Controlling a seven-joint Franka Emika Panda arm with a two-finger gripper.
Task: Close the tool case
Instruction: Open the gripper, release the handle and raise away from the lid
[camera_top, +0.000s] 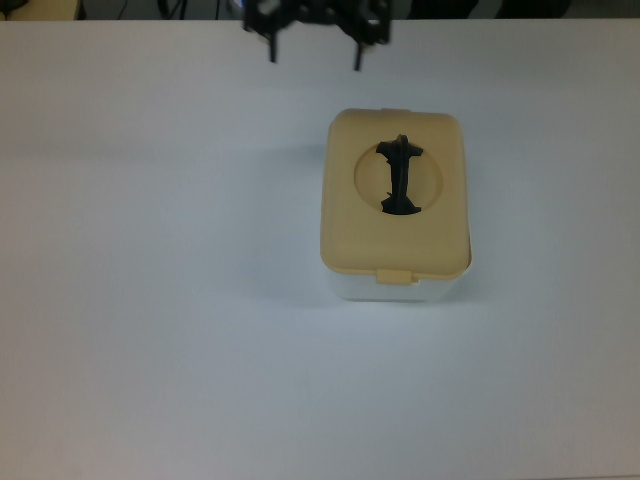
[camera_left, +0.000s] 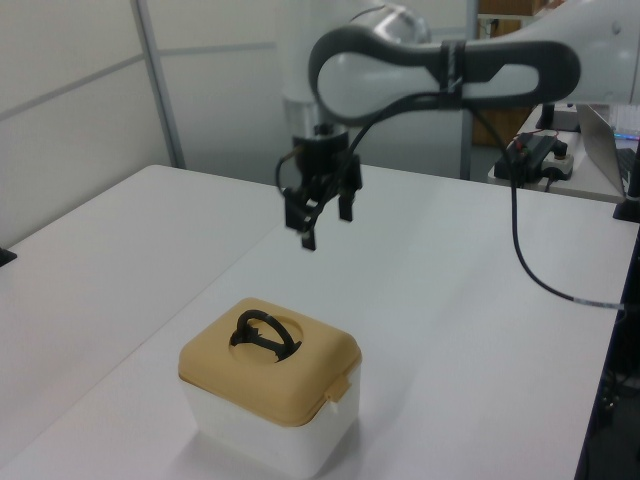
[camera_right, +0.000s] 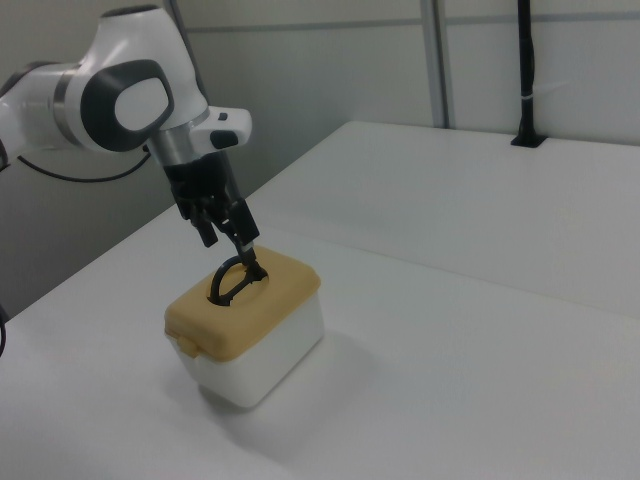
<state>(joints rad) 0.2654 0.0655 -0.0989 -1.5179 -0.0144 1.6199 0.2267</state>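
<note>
The tool case stands on the white table, its tan lid (camera_top: 350, 215) lying flat on the white tub (camera_top: 395, 290). Its black handle (camera_top: 400, 177) stands upright in the lid's round recess. In the left view, lid (camera_left: 300, 385), tub (camera_left: 250, 435) and handle (camera_left: 262, 332) sit low in the frame. My gripper (camera_top: 314, 45) is open and empty, at the top view's upper edge, left of and beyond the case. In the left view the gripper (camera_left: 325, 218) hangs well above the lid. The right view shows the gripper (camera_right: 228, 235) just above the handle (camera_right: 235, 278) and lid (camera_right: 270, 285).
The white table (camera_top: 150, 300) stretches all round the case. The arm's black cable (camera_left: 540, 290) droops over the table at the left view's right. A black post (camera_right: 525, 70) stands at the table's far edge in the right view. Wall panels lie behind.
</note>
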